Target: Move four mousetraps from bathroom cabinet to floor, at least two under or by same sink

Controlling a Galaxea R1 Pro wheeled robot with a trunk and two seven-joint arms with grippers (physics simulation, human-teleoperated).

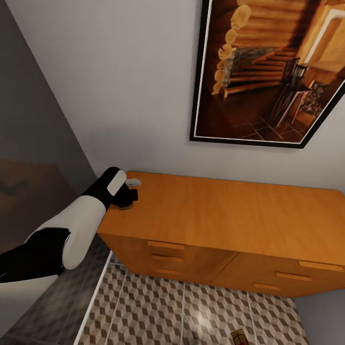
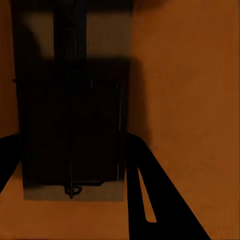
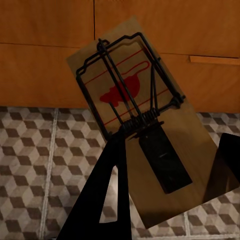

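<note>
The left arm [image 1: 72, 230] reaches forward, its gripper [image 1: 128, 194] low, jaws seemingly spread. The right gripper [image 3: 165, 190] clamps a mousetrap [image 3: 135, 115].

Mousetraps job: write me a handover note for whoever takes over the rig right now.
Left tool: over the left end of the cabinet top, fingers either side of a trap lying there. Whether it has gripped yet can't be told.
Right tool: shut on a second trap, held tilted above the floor in front of the drawers.
A trap shows at the head view's bottom edge. It may be the held one.
Done: none clearly placed.
Left: put all four on the floor, two by the sink.
</note>
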